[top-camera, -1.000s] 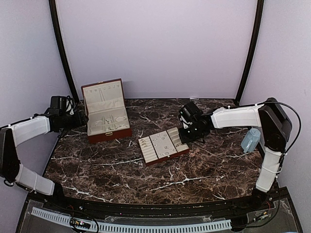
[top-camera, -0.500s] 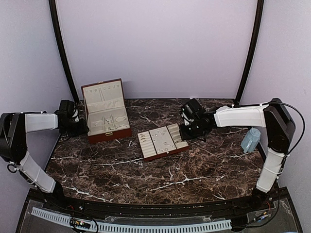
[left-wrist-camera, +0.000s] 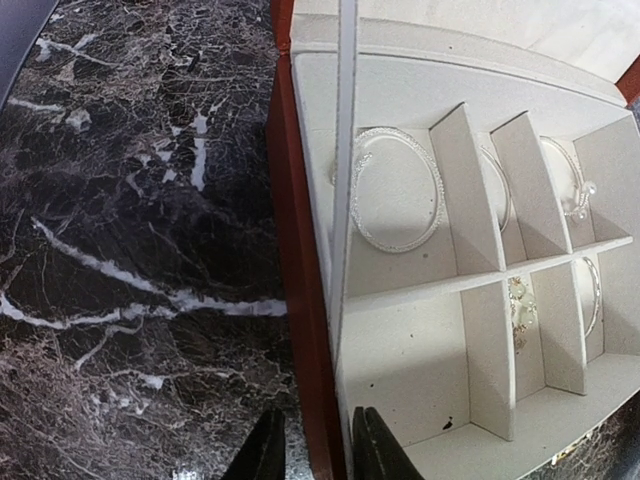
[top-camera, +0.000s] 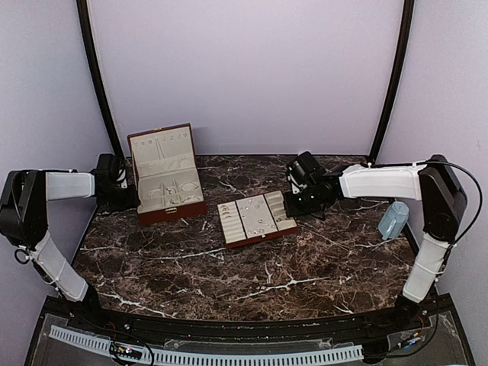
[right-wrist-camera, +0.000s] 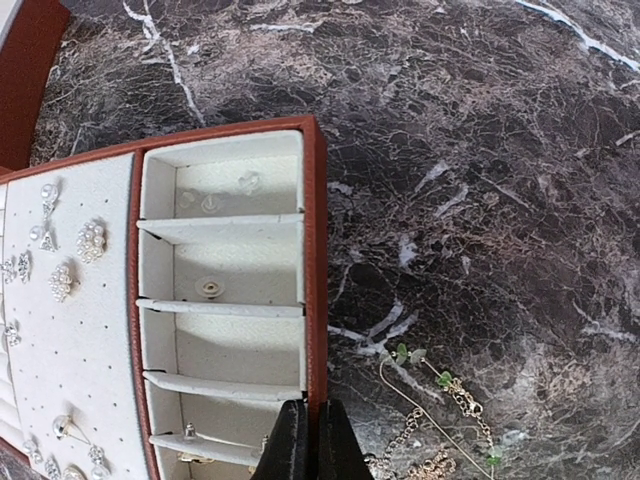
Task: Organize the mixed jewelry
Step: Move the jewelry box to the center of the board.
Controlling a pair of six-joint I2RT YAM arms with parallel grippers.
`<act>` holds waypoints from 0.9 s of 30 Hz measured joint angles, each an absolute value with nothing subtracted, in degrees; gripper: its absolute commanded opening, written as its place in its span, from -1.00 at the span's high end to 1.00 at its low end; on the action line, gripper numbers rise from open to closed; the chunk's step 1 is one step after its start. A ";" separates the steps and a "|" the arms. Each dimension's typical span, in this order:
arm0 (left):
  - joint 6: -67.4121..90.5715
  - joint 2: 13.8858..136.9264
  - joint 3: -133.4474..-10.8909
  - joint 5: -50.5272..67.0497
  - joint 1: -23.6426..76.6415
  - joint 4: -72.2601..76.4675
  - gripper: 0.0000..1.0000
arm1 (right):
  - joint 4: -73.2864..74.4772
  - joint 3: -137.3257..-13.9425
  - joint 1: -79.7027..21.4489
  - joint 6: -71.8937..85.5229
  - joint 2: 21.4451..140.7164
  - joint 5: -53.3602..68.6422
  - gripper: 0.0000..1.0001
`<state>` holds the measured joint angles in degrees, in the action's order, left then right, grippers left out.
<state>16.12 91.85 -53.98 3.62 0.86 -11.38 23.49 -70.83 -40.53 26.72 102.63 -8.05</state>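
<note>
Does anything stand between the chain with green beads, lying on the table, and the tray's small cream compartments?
Yes. The tray's reddish-brown side wall stands between the chain with green beads and the cream compartments. The chain would probably need lifting over it; nothing else visible is in the way.

The table (top-camera: 305, 267) looks like polished dark marble — glossy. The box (left-wrist-camera: 305, 300) is smooth lacquered wood, its lining (left-wrist-camera: 400, 360) matt and cloth-like. Much of the jewelry (left-wrist-camera: 436, 195) is shiny silvery metal.
</note>
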 measured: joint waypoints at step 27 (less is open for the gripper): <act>12.88 93.34 -56.05 -6.81 9.50 -12.95 1.00 | 30.89 -76.14 -40.07 29.47 99.68 -10.37 1.00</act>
